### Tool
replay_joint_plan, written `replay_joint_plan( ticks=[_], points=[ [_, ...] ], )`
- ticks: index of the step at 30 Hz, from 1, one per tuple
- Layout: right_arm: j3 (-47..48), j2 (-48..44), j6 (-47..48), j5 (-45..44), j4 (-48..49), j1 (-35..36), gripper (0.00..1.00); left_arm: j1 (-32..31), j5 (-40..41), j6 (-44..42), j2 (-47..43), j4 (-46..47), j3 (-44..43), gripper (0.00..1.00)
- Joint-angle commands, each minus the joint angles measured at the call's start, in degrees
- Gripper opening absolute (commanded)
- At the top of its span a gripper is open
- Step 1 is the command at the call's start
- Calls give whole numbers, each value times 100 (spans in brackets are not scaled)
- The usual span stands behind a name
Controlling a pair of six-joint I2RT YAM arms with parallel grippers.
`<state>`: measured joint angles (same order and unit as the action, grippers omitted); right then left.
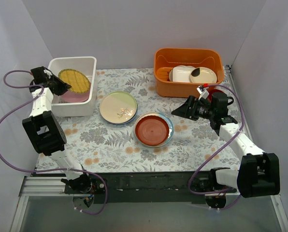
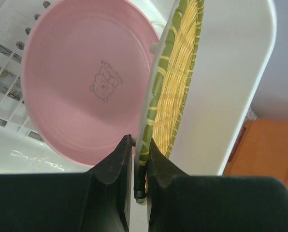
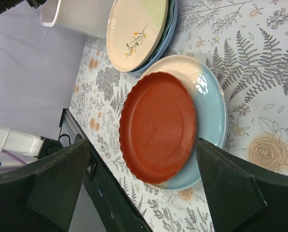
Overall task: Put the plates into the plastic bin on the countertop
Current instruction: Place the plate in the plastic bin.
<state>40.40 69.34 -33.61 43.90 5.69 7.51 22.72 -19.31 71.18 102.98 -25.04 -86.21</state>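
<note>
Left jaws: the left gripper (image 2: 137,145) is clamped on the near rim of the yellow woven-look plate (image 2: 175,87), with one finger on each face.
Held plate: it hangs on edge inside the plastic bin (image 2: 221,96). I cannot tell whether its far edge rests on anything.
Handling: it is probably thin, stiff and light, and the ribbed weave should give the pads some bite. A pinch at one point of the rim may let it swing.
Beside the jaws: the pink plate (image 2: 86,82) leans in the bin just off one face, and the bin wall is just off the other.
Right jaws: the right gripper (image 1: 182,109) is spread wide and grips nothing.
Ahead of them: the red-brown plate (image 3: 158,128) sits nested in the pale blue and cream plate (image 3: 211,111) on the countertop (image 3: 260,72).
Handling there: both look glossy and likely slippery, and the lower one looks breakable. The scalloped rim standing proud of it is the likeliest place to take hold.
Farther out: the cream-green plate (image 3: 136,31) lies on the teal-blue plate (image 3: 169,29).
</note>
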Motion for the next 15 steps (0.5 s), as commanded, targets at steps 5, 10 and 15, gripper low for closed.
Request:
replay_joint_plan(
  ticks=[5,10,15],
  points=[
    [-50,71,100,101,116,-30,98,-154,138,-236,275,-159,-299,0],
    [-68,97,73,145,160,-39,98,-180,287,-315,354,-230,-326,0],
    [-129,88,56,136,195,-30,98,-180,340,-385,416,-344,-352,0]
  ],
)
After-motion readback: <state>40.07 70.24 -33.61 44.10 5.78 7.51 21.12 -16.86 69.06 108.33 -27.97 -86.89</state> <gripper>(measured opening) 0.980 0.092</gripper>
